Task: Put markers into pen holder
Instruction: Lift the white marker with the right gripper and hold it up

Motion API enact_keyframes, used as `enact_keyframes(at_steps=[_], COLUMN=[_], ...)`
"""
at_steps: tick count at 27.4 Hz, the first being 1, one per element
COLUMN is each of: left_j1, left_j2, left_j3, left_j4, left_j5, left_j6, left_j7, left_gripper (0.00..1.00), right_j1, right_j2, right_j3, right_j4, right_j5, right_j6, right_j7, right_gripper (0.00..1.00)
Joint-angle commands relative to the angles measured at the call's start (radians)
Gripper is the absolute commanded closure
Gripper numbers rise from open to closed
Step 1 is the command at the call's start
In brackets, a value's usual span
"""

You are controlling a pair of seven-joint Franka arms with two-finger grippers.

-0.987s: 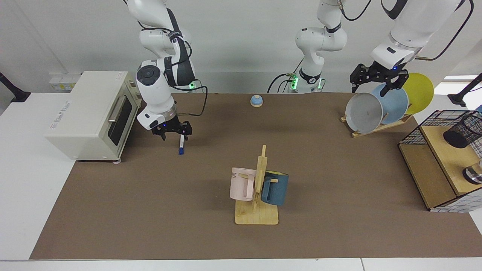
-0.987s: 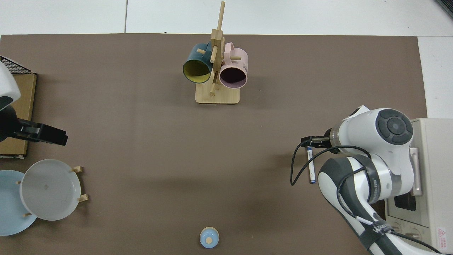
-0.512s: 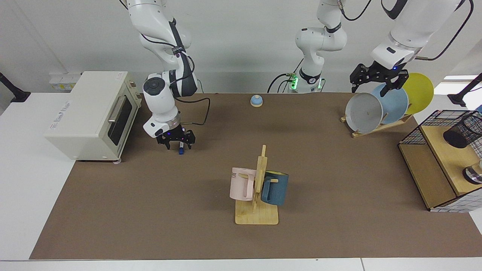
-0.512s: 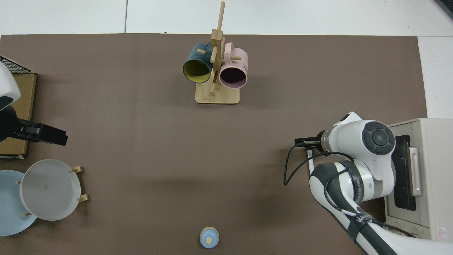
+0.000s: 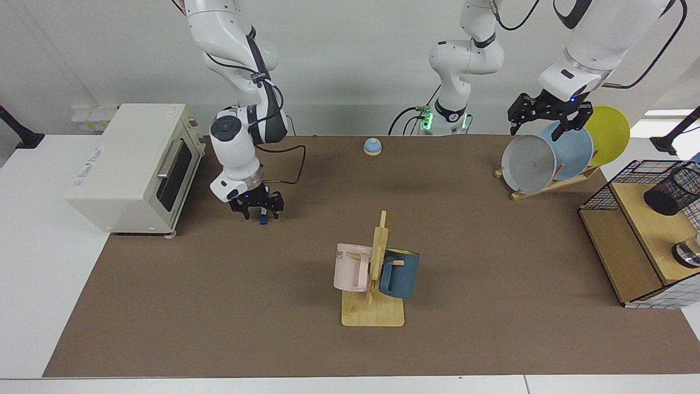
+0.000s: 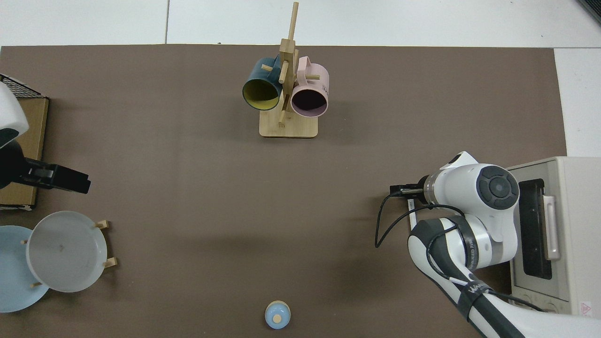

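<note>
Marker (image 5: 263,216) lies between the fingers of the right gripper (image 5: 256,206), blue end towards the near edge, on the brown worktop (image 5: 219,306) near the end where the toaster oven (image 5: 131,164) stands. Only the lower tip shows below the fingers in the facing view; from the top view a short stretch of white barrel (image 6: 411,207) is visible beside the gripper (image 6: 403,190), the rest hidden under the arm. Right fingers are only starting to close around the marker.

Pen holder (image 5: 674,189), black mesh, stands upright on the upper wooden shelf (image 5: 642,219) inside a wire frame (image 5: 604,183) at the opposite end of the worktop, well apart from the marker. It is cut off by the picture edge, so its mouth cannot be made out.

Left gripper (image 5: 548,116) hangs high above the worktop, on the near side of the plate rack (image 5: 547,183) at the far corner of that same end, where the grey plate (image 5: 528,163) and light blue plate (image 5: 571,148) stand; a yellow plate (image 5: 607,134) stands behind them. Its fingers are spread apart and carry nothing. This arm waits.

Mug tree (image 5: 374,295) stands at mid-worktop towards the near edge, pink mug (image 5: 351,267) and dark blue mug (image 5: 399,272) hooked on either side. Small blue bell (image 5: 373,146) sits at the middle of the far edge.
</note>
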Motion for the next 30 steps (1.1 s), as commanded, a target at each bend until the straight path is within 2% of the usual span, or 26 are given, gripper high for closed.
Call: enact_keyframes(at_steps=[1,7,9,14,19,23,30], left_j1=[0.018,0.018,0.018,0.018,0.016,0.016,0.016], left_j2=[-0.033,-0.033,-0.033,-0.036,-0.041,-0.041,-0.041], left_j3=[-0.007,-0.007,-0.007,-0.007,-0.007,-0.007,-0.009], left_j4=[-0.039,-0.04,-0.04,-0.045,-0.052,-0.053,-0.053], left_j5=[-0.016,-0.016,-0.016,-0.016,-0.016,-0.016,-0.014], left_j6=[0.015,0.015,0.015,0.015,0.015,0.015,0.015], left_j7=[0.006,0.006,0.006,0.004,0.006,0.006,0.003], left_gripper=[0.0,0.0,0.0,0.0,0.0,0.0,0.0], right_j1=[-0.007,-0.01,-0.011,-0.013,-0.014,-0.013,-0.01], right_j2=[0.009,0.015,0.015,0.015,0.015,0.015,0.015], right_j3=[0.005,0.005,0.005,0.005,0.005,0.005,0.005], right_j4=[-0.025,-0.034,-0.034,-0.034,-0.033,-0.033,-0.033], right_j5=[-0.004,-0.004,-0.004,-0.004,-0.004,-0.004,-0.004], right_j6=[0.049,0.058,0.057,0.052,0.051,0.049,0.047], right_j7=[-0.013,-0.026,-0.027,-0.03,-0.03,-0.032,-0.044], right_gripper=[0.07,0.11,0.18,0.42,0.59,0.71,0.85])
